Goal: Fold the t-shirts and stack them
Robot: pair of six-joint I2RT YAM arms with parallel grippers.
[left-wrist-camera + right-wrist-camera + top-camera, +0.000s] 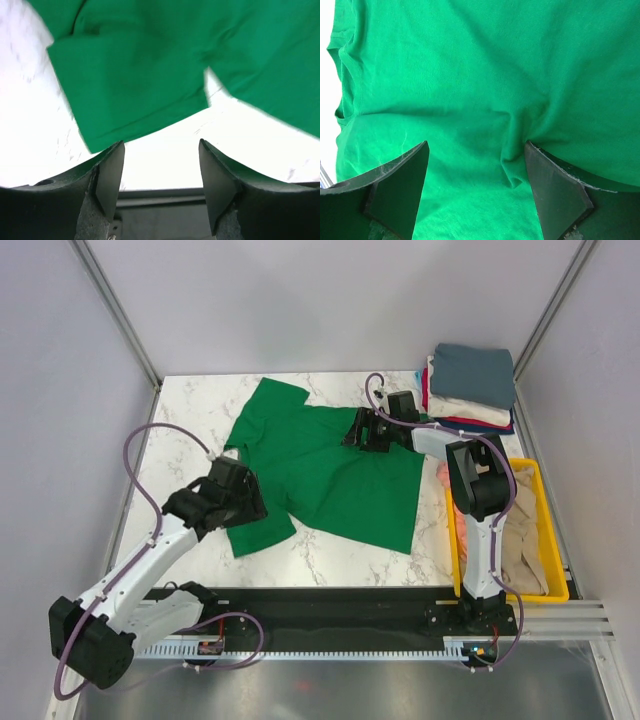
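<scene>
One bright green short-sleeved cotton t-shirt [330, 475] lies spread flat on the white marble table [190, 410], folding judged barely begun. The left gripper [160, 150], jaws apart and empty, hovers just beside one sleeve [130, 95]; the right gripper [476, 150], likewise open, hangs over the shirt's body. Next, each must pinch an edge to fold.

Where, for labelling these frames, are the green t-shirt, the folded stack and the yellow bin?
green t-shirt [330, 475]: top view, middle of its body.
folded stack [475, 368]: top view, slate blue shirt on top.
yellow bin [552, 530]: top view, its right rim.
</scene>
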